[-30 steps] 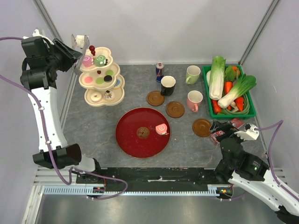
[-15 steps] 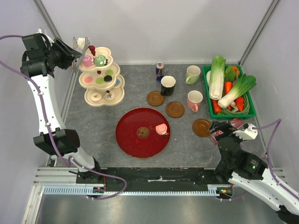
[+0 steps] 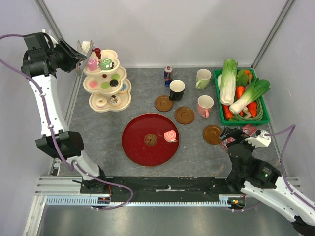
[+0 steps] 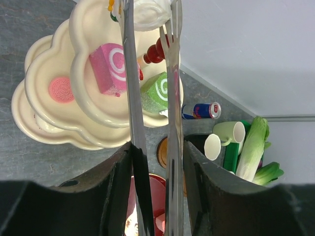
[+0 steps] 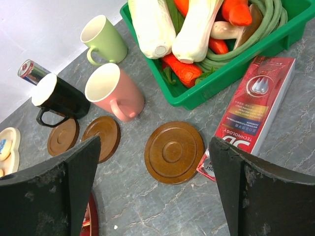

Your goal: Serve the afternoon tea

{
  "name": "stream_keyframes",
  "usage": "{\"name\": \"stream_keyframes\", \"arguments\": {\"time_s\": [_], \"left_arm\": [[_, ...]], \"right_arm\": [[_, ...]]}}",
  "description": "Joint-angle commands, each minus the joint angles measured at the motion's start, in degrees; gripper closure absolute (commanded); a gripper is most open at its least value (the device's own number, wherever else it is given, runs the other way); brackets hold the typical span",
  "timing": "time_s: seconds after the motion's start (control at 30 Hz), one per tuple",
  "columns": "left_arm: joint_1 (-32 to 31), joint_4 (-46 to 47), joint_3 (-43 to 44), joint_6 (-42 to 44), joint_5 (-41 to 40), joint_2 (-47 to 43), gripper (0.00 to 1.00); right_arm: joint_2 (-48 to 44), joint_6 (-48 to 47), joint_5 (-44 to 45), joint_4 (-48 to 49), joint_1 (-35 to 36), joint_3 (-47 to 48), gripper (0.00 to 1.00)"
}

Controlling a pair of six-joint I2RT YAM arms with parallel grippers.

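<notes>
To my right I see a green plastic crate (image 5: 256,46) packed with toy cabbages and orange carrots, and a red toothpaste box (image 5: 251,110) lies flat beside it, perhaps touching its wall. Three round brown wooden coasters (image 5: 173,152) sit on the grey stone-patterned table (image 3: 98,132). A small red-and-blue drink can (image 3: 168,75) stands near the back wall.

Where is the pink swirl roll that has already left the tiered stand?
In the top view, the pink swirl roll sits on the round red tray's right part, centre of the table, beside a small brown pastry.
</notes>
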Motion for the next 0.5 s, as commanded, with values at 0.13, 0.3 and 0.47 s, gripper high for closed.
{"name": "stream_keyframes", "arguments": {"time_s": [0.13,0.3,0.47], "left_arm": [[0.8,0.2,4.8,1.0,6.7,2.9,0.51],[2.6,1.0,5.1,-0.7,10.1,3.7,0.54],[4.0,3.6,5.2,-1.8,11.9,2.5,0.54]], "right_arm": [[2.0,1.3,2.6,-0.6,0.0,1.2,0.02],[2.3,1.4,2.8,-0.6,0.0,1.3,0.02],[3.0,1.4,2.9,-0.7,0.0,1.6,0.02]]}}
